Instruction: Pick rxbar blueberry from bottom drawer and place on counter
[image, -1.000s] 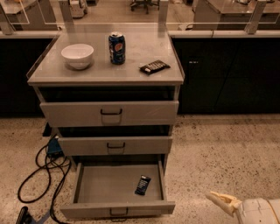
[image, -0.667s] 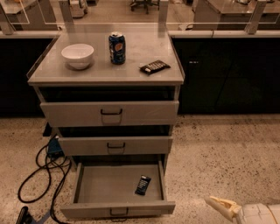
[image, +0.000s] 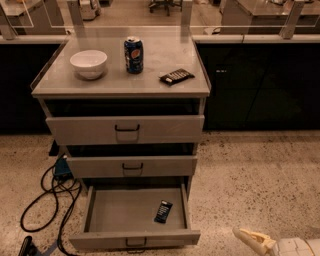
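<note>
The rxbar blueberry (image: 163, 211), a small dark bar, lies flat near the right wall inside the bottom drawer (image: 100, 212), which is pulled wide open. The counter (image: 150, 57) is the pale grey cabinet top above it. My gripper (image: 251, 240), cream-coloured, shows at the bottom right corner, low over the floor, to the right of the open drawer and apart from the bar.
On the counter stand a white bowl (image: 88, 63), a blue soda can (image: 133, 54) and a dark bar with white markings (image: 176, 76). The top drawer (image: 125, 128) and middle drawer (image: 131, 165) stand slightly open. Black cables (image: 47, 200) lie on the floor left of the cabinet. A dark bench (image: 260, 85) runs behind.
My gripper has shifted slightly to the left and down along the bottom right corner. The drawers and the objects have not moved.
</note>
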